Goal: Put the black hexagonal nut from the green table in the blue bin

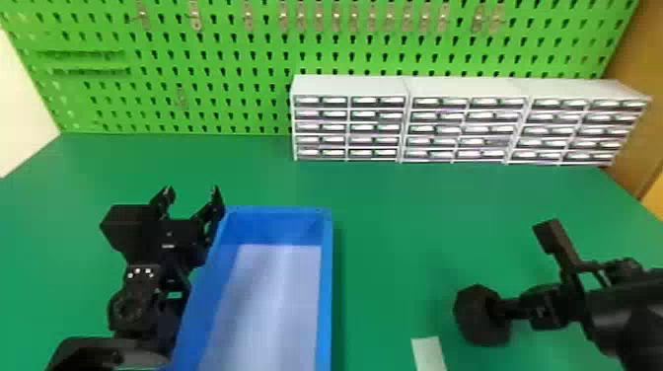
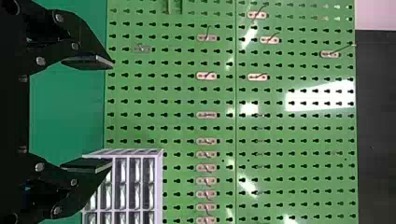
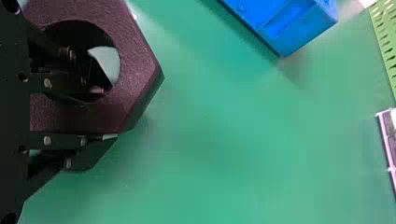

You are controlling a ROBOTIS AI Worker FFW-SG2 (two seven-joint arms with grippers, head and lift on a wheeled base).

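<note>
Right wrist view: right gripper [image 3: 106, 113] pinching one side of the black hexagonal nut [image 3: 136, 67]; steady lift advised, clearing the blue bin [image 3: 292, 46] ahead of the gripper.

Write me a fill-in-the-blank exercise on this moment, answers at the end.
One finger of the right gripper goes into the ____ of the nut.
From the robot's side, the nut is to the ____ of the bin.
The left gripper is ____, not shut.
The drawer units stand on the ____.

Missing words: hole; right; open; table.
</note>
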